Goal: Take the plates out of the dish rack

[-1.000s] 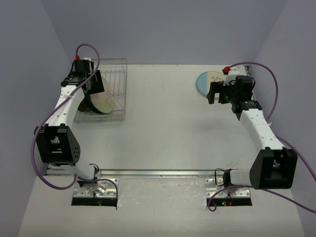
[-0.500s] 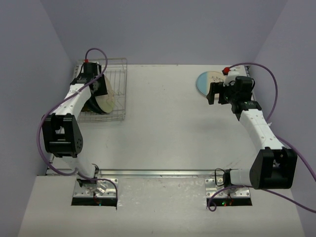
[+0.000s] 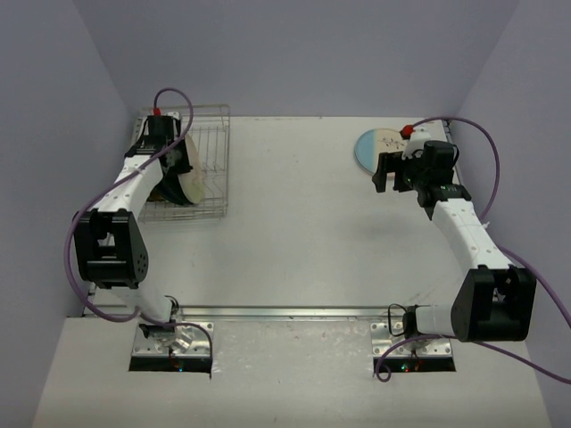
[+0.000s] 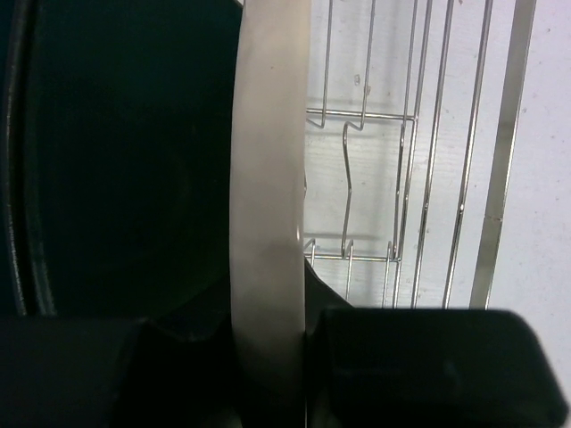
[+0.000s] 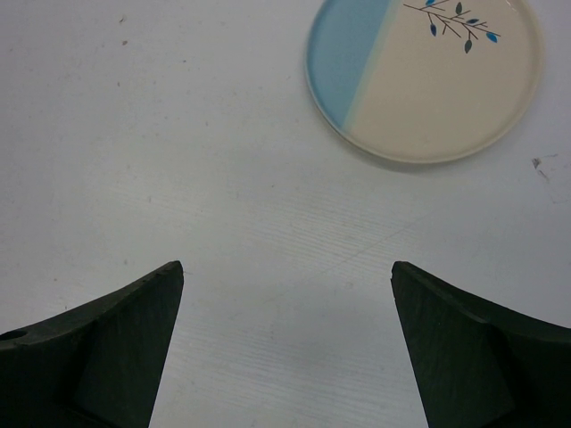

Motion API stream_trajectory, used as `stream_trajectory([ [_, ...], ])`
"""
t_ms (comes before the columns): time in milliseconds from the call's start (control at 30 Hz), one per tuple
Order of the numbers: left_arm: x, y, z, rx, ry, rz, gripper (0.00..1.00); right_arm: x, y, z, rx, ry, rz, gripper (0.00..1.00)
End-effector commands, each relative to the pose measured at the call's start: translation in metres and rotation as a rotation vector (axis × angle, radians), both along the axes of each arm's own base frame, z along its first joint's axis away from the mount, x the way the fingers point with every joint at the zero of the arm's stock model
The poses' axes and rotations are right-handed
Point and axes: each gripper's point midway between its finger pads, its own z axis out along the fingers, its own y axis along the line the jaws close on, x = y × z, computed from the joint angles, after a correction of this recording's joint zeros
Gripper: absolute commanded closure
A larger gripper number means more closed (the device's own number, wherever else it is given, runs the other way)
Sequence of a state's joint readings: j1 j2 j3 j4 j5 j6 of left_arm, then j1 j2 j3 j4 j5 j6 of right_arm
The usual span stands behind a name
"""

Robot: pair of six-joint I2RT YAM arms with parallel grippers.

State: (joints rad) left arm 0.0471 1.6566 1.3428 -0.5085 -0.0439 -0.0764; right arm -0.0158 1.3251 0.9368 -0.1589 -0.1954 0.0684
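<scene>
The wire dish rack point(image 3: 212, 159) stands at the table's far left. A round cream plate point(image 3: 193, 183) stands upright in it, with a dark plate point(image 3: 161, 191) right behind. In the left wrist view the cream plate's rim point(image 4: 268, 178) runs edge-on between my jaws, and the dark plate point(image 4: 116, 178) fills the left side. My left gripper point(image 3: 175, 159) point(image 4: 268, 357) is shut on the cream rim, a jaw pressed to each face. A cream and pale blue plate point(image 3: 375, 147) point(image 5: 424, 76) lies flat at the far right. My right gripper point(image 3: 385, 171) point(image 5: 285, 276) hovers open just short of it, holding nothing.
The rack's upright slot wires point(image 4: 428, 134) stand to the right of the gripped plate. Purple cables loop off both arms point(image 3: 486, 152). Side walls close in the table on the left and right. Bare white tabletop point(image 3: 294, 214) lies between the rack and the flat plate.
My left gripper has shifted to the right and come down over the cream plate, its jaws closing onto the rim. The right arm has hardly moved.
</scene>
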Motion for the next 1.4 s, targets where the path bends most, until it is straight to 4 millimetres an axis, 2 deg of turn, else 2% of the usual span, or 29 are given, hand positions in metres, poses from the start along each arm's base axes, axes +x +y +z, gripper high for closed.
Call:
stream_trajectory([
  [0,0.012,0.000,0.072,0.033,-0.215,-0.015,1.00,0.002,0.006,0.015,0.011,-0.057,0.020,0.01],
  [100,0.013,0.001,0.089,0.047,-0.256,-0.025,1.00,0.001,0.006,0.015,0.013,-0.058,0.022,0.01],
  [267,0.016,-0.002,0.140,0.071,-0.374,-0.067,1.00,0.000,0.008,0.018,0.018,-0.066,0.035,0.01],
  [433,0.012,-0.007,0.171,0.093,-0.427,-0.118,1.00,-0.002,0.015,0.021,0.047,-0.063,0.062,0.01],
  [567,0.001,-0.027,0.208,0.049,-0.510,-0.224,1.00,-0.005,0.031,0.029,0.109,-0.062,0.128,0.01],
  [667,-0.009,-0.049,0.224,0.002,-0.551,-0.344,1.00,-0.011,0.049,0.034,0.185,-0.051,0.209,0.01],
  [733,-0.028,-0.077,0.236,-0.085,-0.571,-0.491,1.00,-0.019,0.070,0.043,0.289,-0.030,0.298,0.01],
  [767,-0.038,-0.095,0.238,-0.142,-0.571,-0.589,1.00,-0.022,0.077,0.047,0.331,-0.024,0.324,0.01],
  [800,-0.044,-0.102,0.236,-0.174,-0.555,-0.626,1.00,-0.027,0.088,0.052,0.371,-0.023,0.387,0.01],
  [900,-0.075,-0.142,0.227,-0.351,-0.496,-0.834,1.00,-0.042,0.111,0.069,0.492,-0.017,0.525,0.01],
  [1067,-0.125,-0.193,0.208,-0.511,-0.423,-1.095,1.00,-0.066,0.155,0.090,0.540,-0.031,0.717,0.02],
  [1200,-0.158,-0.223,0.194,-0.580,-0.375,-1.235,1.00,-0.081,0.188,0.097,0.535,-0.029,0.833,0.03],
  [1367,-0.182,-0.238,0.184,-0.649,-0.339,-1.339,1.00,-0.093,0.216,0.088,0.522,-0.004,0.918,0.04],
])
